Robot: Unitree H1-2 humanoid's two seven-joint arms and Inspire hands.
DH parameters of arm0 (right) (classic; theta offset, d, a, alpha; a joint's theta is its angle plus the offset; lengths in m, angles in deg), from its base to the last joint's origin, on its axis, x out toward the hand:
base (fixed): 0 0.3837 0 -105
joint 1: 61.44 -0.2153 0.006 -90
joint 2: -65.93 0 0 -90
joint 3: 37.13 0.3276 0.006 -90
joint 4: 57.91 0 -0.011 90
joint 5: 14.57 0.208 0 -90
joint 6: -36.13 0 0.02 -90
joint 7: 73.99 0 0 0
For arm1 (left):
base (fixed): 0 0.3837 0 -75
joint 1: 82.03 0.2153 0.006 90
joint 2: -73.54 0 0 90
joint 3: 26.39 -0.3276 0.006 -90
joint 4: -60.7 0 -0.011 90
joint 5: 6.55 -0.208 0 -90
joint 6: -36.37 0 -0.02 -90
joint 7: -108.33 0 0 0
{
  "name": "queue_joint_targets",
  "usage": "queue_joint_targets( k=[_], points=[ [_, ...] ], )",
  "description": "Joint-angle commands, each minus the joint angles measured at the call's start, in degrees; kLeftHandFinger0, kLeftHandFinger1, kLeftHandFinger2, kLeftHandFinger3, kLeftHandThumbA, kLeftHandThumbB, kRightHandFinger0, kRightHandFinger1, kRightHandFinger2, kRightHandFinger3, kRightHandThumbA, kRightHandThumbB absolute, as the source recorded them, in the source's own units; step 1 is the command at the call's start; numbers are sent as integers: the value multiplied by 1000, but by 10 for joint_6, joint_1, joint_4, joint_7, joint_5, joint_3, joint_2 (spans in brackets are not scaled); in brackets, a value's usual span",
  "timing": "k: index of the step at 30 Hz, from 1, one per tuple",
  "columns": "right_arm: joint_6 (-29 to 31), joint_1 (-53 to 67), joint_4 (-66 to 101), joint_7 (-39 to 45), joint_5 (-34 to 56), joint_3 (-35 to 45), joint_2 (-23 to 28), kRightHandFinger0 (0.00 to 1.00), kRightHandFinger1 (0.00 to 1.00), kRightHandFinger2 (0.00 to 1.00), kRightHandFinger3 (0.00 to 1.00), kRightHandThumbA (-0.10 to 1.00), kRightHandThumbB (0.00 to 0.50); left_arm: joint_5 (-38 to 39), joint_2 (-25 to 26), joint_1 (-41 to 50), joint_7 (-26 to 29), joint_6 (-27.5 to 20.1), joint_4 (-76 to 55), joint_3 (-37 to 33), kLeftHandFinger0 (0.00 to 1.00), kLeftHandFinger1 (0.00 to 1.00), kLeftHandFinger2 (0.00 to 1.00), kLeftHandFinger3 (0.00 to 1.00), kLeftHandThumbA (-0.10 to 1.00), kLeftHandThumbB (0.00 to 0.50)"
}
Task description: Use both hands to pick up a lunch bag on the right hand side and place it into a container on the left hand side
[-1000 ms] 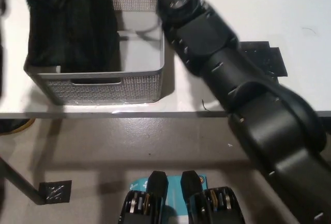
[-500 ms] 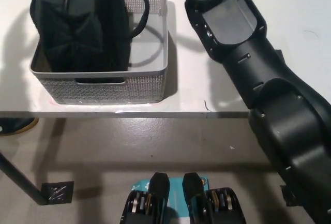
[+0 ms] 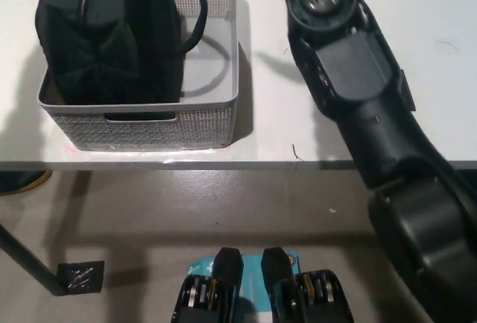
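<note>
Sitting in container (image 3: 149, 125): lunch bag (image 3: 108, 36).

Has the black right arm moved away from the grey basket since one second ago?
Yes. The black right arm has swung to picture right: before, its upper end overlapped the right wall of the grey basket; now white table shows between them.

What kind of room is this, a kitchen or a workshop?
Probably a lab or test room, not a kitchen: a plain white table on a bare concrete floor, holding a grey basket with a black lunch bag inside.
</note>
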Motion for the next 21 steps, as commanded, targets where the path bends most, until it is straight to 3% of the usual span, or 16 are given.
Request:
queue_joint_targets(
  k=[1,2,6,8,12,16,18,21],
  points=[
    [-4,80,317,69,49,24,38,1000,1000,1000,1000,1000,323,64,8,86,-27,26,-251,48,1000,1000,1000,1000,1000,428],
    [-17,115,391,75,52,25,53,1000,1000,1000,1000,1000,300,84,-4,113,-25,22,-300,57,1000,1000,1000,1000,1000,386],
    [-63,197,557,82,59,37,86,1000,1000,1000,1000,1000,323,124,-29,185,-14,15,-413,75,1000,1000,1000,1000,1000,379],
    [-65,262,659,91,86,57,120,1000,1000,1000,1000,1000,298,144,-50,245,-7,-31,-469,86,1000,1000,1000,1000,1000,350],
    [-55,331,749,92,111,88,165,1000,1000,1000,1000,1000,290,159,-69,305,1,-56,-521,94,1000,1000,1000,1000,1000,350],
    [-37,426,838,84,128,113,208,1000,1000,1000,1000,1000,310,170,-94,371,5,-74,-565,85,1000,1000,1000,1000,1000,321],
    [8,478,861,88,129,118,227,1000,1000,1000,1000,1000,283,160,-105,395,4,-81,-574,74,1000,1000,1000,1000,1000,319],
    [54,551,884,88,139,115,238,1000,1000,1000,1000,1000,298,171,-121,433,-4,-85,-585,62,1000,1000,1000,1000,1000,311]
  ],
)
